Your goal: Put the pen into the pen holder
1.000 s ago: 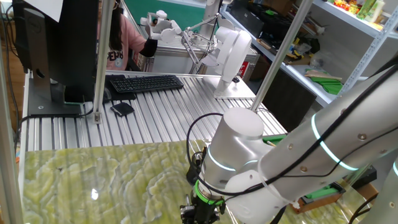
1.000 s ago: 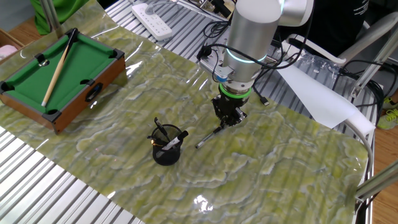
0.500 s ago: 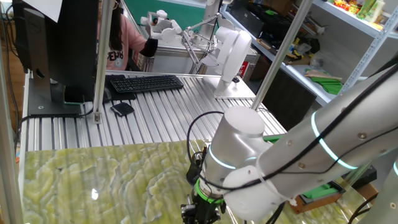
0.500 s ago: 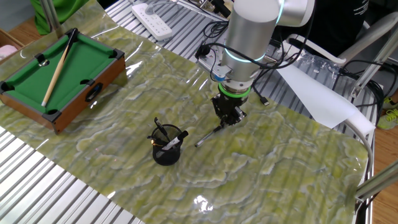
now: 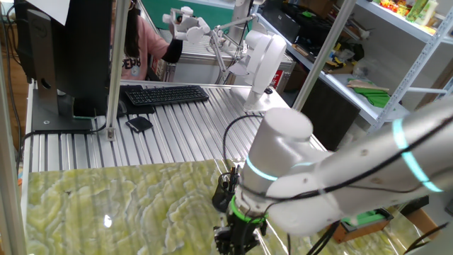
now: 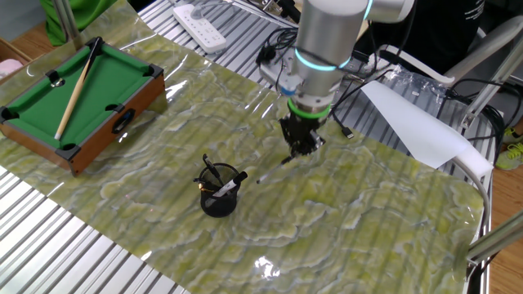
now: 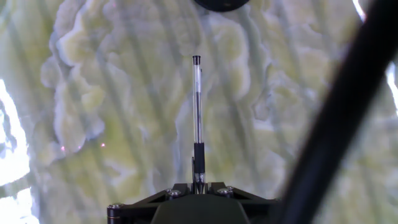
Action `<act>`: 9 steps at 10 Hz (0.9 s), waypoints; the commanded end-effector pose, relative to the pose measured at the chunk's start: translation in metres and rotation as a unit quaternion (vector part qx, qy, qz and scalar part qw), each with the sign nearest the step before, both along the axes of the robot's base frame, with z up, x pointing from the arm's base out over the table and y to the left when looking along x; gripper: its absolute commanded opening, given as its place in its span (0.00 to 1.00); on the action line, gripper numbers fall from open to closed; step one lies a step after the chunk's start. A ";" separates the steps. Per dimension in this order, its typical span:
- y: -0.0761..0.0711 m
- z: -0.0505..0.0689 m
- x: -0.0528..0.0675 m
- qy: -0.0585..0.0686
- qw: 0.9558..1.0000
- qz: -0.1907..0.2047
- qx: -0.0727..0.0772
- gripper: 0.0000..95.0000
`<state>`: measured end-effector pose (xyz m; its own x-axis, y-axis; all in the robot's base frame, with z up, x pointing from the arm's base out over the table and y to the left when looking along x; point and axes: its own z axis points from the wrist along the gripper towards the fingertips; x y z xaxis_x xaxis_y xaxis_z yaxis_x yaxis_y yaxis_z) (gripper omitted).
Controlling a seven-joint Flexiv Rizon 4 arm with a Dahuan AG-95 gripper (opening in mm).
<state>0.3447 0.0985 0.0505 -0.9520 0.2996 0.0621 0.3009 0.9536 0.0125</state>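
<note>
A: Pen [image 7: 197, 118] first. Where is it?

B: Pinched in the tool [image 6: 301, 149], by one end. In the hand view the jaws are closed on the dark grip section, and the rest of the barrel runs straight out ahead of the tool with the black end farthest away. In the other fixed view it slants down from the tool, and its free end looks just clear of the table [image 6: 351, 212], though I can't be sure.

A: How will it handle?

B: Light and stiff, I'd judge: a slim plastic barrel that won't bend. But it's smooth and round, and held so near one end it could pivot or slip between the jaws if the free end knocks anything.

A: And the pen holder [image 6: 219, 194]?

B: Standing on the table off to the side of the tool, near but apart, already with dark pens in it. The opening is small and partly taken, so the free tip probably has to go in first, close to upright.
</note>
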 end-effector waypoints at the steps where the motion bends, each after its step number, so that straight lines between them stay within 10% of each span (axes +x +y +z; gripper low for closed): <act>1: 0.001 0.005 -0.001 -0.002 1.000 -0.005 -0.002 0.00; 9: -0.007 0.045 -0.005 -0.025 1.000 -0.002 -0.010 0.00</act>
